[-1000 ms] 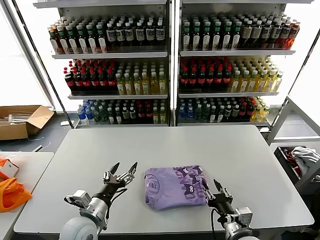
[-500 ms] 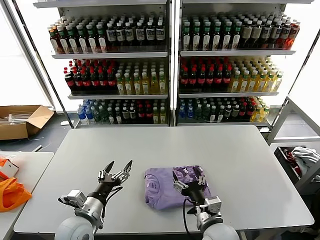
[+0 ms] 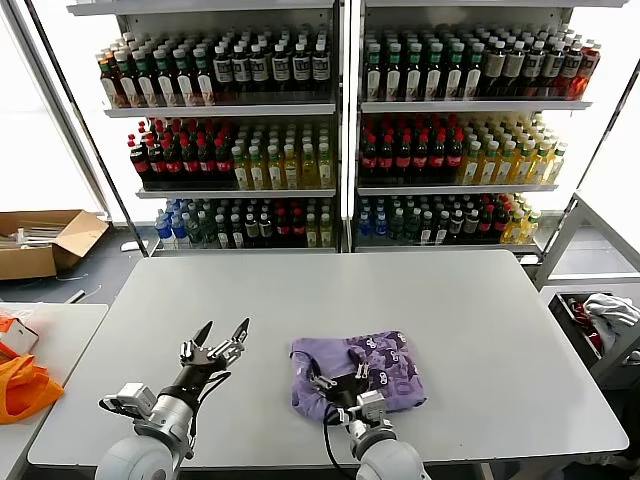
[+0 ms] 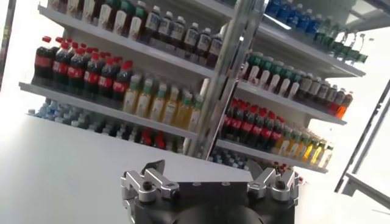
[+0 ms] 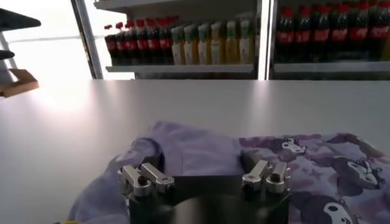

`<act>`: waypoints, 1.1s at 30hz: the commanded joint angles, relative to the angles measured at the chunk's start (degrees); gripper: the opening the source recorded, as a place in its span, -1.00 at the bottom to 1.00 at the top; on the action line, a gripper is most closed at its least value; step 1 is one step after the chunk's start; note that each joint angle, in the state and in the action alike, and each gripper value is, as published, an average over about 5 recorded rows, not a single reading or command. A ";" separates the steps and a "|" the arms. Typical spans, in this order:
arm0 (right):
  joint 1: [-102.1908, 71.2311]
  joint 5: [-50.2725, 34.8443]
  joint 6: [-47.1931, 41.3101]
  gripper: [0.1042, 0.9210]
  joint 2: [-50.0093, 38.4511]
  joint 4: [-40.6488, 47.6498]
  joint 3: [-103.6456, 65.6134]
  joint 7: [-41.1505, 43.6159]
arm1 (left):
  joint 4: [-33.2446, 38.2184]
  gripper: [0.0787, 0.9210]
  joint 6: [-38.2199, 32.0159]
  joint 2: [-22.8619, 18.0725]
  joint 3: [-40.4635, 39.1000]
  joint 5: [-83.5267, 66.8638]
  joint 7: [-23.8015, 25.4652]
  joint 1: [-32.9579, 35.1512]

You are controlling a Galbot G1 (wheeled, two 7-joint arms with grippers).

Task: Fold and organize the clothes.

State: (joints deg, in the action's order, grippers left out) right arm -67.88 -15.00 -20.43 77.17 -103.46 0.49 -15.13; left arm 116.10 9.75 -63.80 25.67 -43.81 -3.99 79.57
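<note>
The lavender T-shirt lies folded on the grey table, near the front, with its dark purple print facing up. Its near left edge is rumpled. My right gripper is open, low over the shirt's near left part, with one finger on either side of a raised fold. In the right wrist view the shirt fills the space in front of the right gripper. My left gripper is open and empty above bare table, left of the shirt. It also shows in the left wrist view.
Shelves of bottled drinks stand behind the table. A bright orange bag lies on a side table at the left. A cardboard box sits on the floor at the far left. A bin of cloth is at the right.
My right gripper has moved left from the shirt's near right corner onto its near left part, and the shirt's left edge has bunched up. My left gripper has drifted slightly left.
</note>
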 commanded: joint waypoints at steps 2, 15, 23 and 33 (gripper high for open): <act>-1.54 -0.80 2.53 0.76 -1.10 -12.50 -4.79 0.48 | -0.05 0.77 0.01 0.10 -0.64 0.86 0.35 -1.10; -18.71 -5.93 14.90 0.76 -7.27 -25.46 -38.60 16.89 | -0.16 0.77 -1.95 -1.26 1.93 5.72 4.84 -1.01; -24.63 -6.55 16.99 0.76 -5.83 -22.96 -43.23 21.43 | 3.47 0.77 1.36 -2.33 8.58 5.22 7.41 2.94; -27.79 -5.45 18.81 0.76 -4.18 -21.34 -47.32 25.77 | 6.22 0.77 3.34 -6.11 16.16 11.09 14.39 4.32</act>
State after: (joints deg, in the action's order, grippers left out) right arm -89.40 -20.79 -5.11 72.23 -124.30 -38.42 4.21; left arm 119.67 11.32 -67.01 34.00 -37.18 4.22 82.10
